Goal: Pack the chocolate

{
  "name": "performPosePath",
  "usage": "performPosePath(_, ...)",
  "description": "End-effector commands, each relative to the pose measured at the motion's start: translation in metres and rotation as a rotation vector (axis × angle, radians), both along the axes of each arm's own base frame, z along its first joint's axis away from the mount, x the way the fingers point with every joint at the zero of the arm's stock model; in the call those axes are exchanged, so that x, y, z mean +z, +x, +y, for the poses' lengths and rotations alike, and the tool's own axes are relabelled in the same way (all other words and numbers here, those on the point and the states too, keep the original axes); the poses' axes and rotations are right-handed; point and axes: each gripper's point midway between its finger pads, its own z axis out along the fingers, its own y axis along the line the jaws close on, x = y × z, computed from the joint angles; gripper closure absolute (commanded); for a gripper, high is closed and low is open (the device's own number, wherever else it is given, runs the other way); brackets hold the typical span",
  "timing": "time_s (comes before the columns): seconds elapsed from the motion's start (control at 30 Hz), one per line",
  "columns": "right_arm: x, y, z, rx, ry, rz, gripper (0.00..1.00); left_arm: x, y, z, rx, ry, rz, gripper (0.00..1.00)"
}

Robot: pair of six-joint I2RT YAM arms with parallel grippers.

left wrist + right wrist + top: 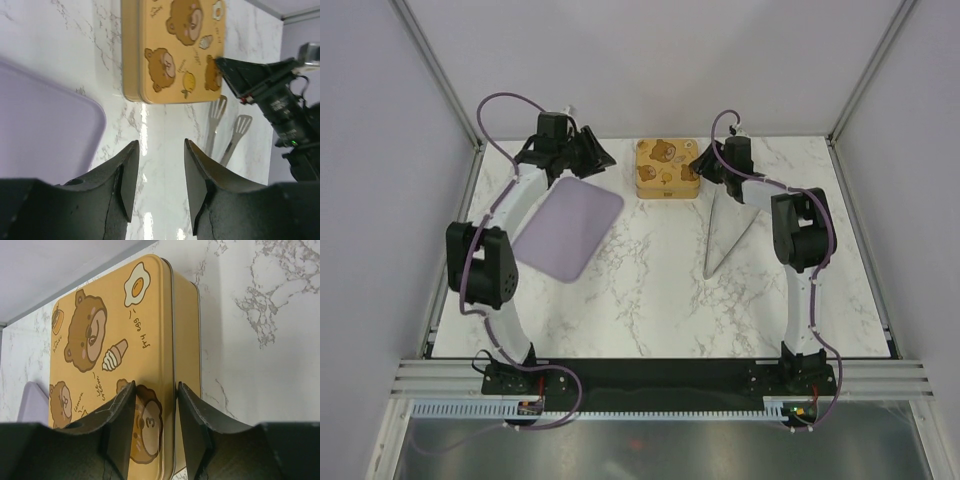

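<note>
The white, grey-veined marble surface (650, 300) fills the middle of the top view. Behind the surface stands a plain pale back wall (650, 60). On its left is a pale grey side wall (370, 200), with a matching side wall (920, 200) on its right. A slim metal post (435, 70) slants up from the surface's far left corner, and a second post (875, 65) from the far right corner. Along the surface's near edge runs a wide black band. Just below that is a slotted white strip (660, 410), then a dull grey metal sheet (650, 450). The light is soft and even, and in the left wrist view a bright streak of glare (145, 120) runs along the surface.
</note>
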Motion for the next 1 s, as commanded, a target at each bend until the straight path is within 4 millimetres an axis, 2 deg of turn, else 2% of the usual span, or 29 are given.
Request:
performPosePath(0.0,0.004,-0.006,0.004,0.057,-0.051,0.009,0.55,0.063,-0.031,0.017,0.012,0.037,-0.138,0.51)
performPosePath(0.03,0.020,-0.002,0.004,0.062,-0.049,-0.023,0.54,0.060,-0.042,0.017,0.001,0.034,-0.128,0.50)
performPosePath(0.07,0.027,-0.002,0.004,0.067,-0.054,-0.032,0.53,0.066,-0.051,0.016,-0.027,0.030,-0.140,0.49)
performPosePath(0.1,0.035,-0.001,0.003,0.064,-0.070,-0.047,0.50,0.086,-0.064,0.017,-0.038,0.025,-0.180,0.48)
performPosePath(0.13,0.052,0.000,0.000,0.051,-0.080,-0.075,0.49,0.083,-0.077,0.020,-0.046,0.035,-0.155,0.48)
performPosePath(0.17,0.058,0.000,-0.003,0.039,-0.093,-0.079,0.48,0.090,-0.087,0.020,-0.069,0.033,-0.171,0.46)
performPosePath(0.2,0.073,0.001,-0.011,0.002,-0.113,-0.104,0.46,0.104,-0.100,0.021,-0.085,0.026,-0.203,0.45)
performPosePath(0.3,0.091,0.002,-0.017,-0.025,-0.127,-0.128,0.40,0.102,-0.125,0.027,-0.118,0.067,-0.204,0.42)
performPosePath(0.37,0.111,0.004,-0.007,-0.011,-0.084,-0.183,0.40,0.104,-0.142,0.033,-0.139,0.097,-0.227,0.40)
performPosePath(0.4,0.115,0.006,0.001,0.006,-0.061,-0.205,0.46,0.099,-0.149,0.035,-0.149,0.108,-0.224,0.40)
performPosePath(0.43,0.121,0.005,0.017,0.059,-0.017,-0.230,0.51,0.099,-0.153,0.038,-0.151,0.123,-0.233,0.39)
performPosePath(0.47,0.140,0.012,0.028,0.074,0.060,-0.309,0.58,0.104,-0.157,0.044,-0.136,0.152,-0.266,0.39)
performPosePath(0.5,0.132,0.017,0.040,0.102,0.118,-0.322,0.77,0.095,-0.160,0.048,-0.119,0.166,-0.249,0.38)
performPosePath(0.53,0.161,0.016,0.059,0.185,0.213,-0.448,0.86,0.098,-0.163,0.052,-0.105,0.178,-0.268,0.38)
performPosePath(0.57,0.167,0.015,0.068,0.200,0.332,-0.448,0.95,0.097,-0.164,0.053,-0.103,0.183,-0.270,0.38)
performPosePath(0.6,0.156,0.022,0.078,0.225,0.387,-0.452,1.00,0.093,-0.165,0.054,-0.104,0.189,-0.266,0.38)
performPosePath(0.63,0.160,0.023,0.088,0.255,0.434,-0.474,1.00,0.092,-0.167,0.054,-0.105,0.190,-0.265,0.38)
performPosePath(0.67,0.152,0.029,0.095,0.253,0.464,-0.440,1.00,0.093,-0.168,0.055,-0.105,0.194,-0.271,0.38)
performPosePath(0.7,0.123,0.038,0.101,0.238,0.481,-0.372,1.00,0.089,-0.170,0.055,-0.106,0.196,-0.264,0.38)
performPosePath(0.73,0.136,0.044,0.113,0.255,0.489,-0.394,1.00,0.088,-0.172,0.056,-0.105,0.198,-0.265,0.38)
performPosePath(0.8,0.106,0.056,0.126,0.234,0.457,-0.335,1.00,0.084,-0.174,0.059,-0.098,0.212,-0.266,0.38)
performPosePath(0.83,0.094,0.056,0.134,0.233,0.453,-0.304,1.00,0.084,-0.173,0.061,-0.090,0.217,-0.266,0.38)
performPosePath(0.87,0.070,0.060,0.137,0.219,0.454,-0.268,1.00,0.082,-0.173,0.062,-0.086,0.222,-0.264,0.38)
performPosePath(0.9,0.068,0.062,0.139,0.209,0.487,-0.252,1.00,0.083,-0.173,0.061,-0.087,0.221,-0.268,0.38)
performPosePath(0.97,0.049,0.063,0.139,0.188,0.501,-0.207,1.00,0.082,-0.174,0.060,-0.092,0.217,-0.267,0.38)
